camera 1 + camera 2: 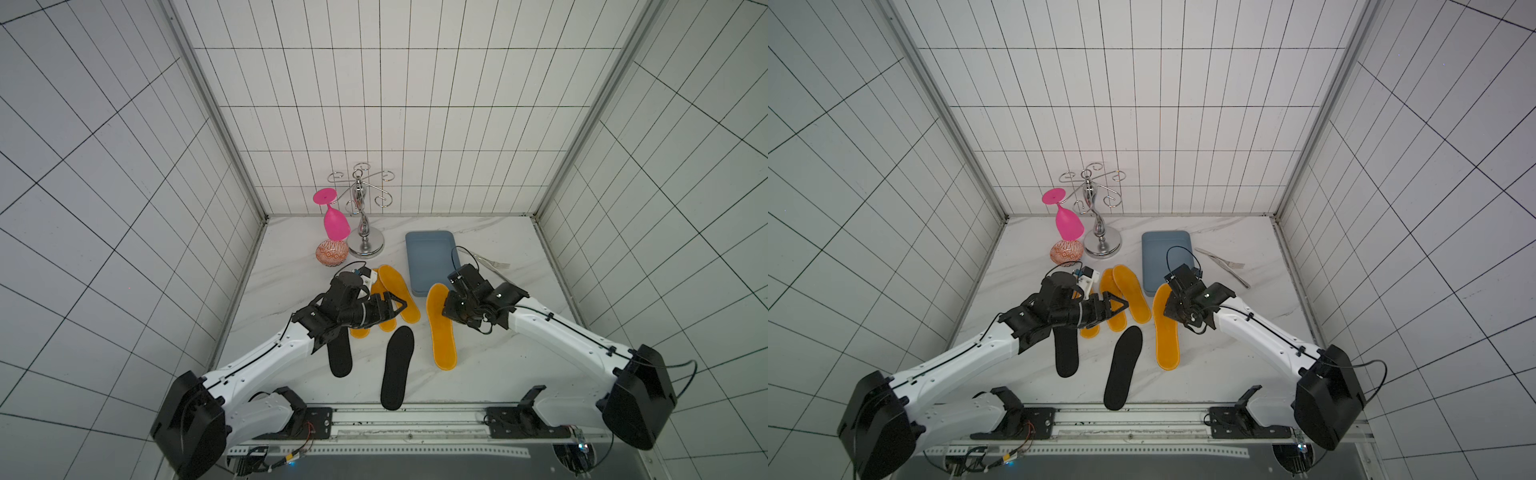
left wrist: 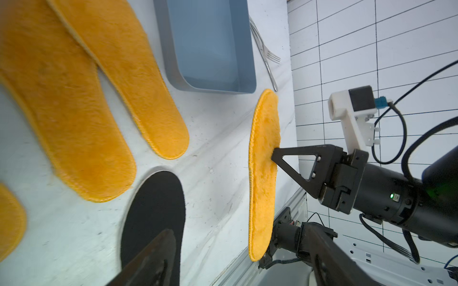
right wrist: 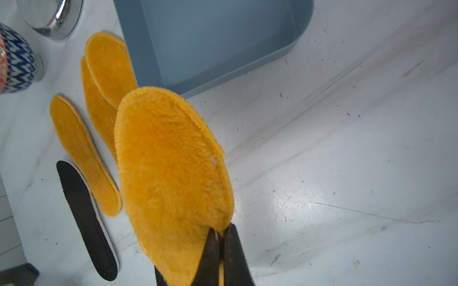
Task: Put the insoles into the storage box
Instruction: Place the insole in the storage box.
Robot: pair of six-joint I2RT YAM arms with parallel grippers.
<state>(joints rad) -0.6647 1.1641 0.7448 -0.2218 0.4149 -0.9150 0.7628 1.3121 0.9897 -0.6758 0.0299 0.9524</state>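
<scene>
While right hand [image 3: 221,229] clamps orange insole [image 3: 168,161] edge near storage box [image 3: 131,37], left hand [image 1: 395,311] hangs wide open, empty

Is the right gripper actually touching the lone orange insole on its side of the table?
Touching. In the right wrist view, the right gripper is pinched shut on the edge of the orange insole, with no gap between the jaws and the fuzz.

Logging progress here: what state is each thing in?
storage box: empty
held orange insole: pinched at its edge
right gripper: shut on that insole
left gripper: open, empty
other orange insoles: three lying flat, two overlapping
black insoles: two, lying flat
pink goblet: upside down
</scene>
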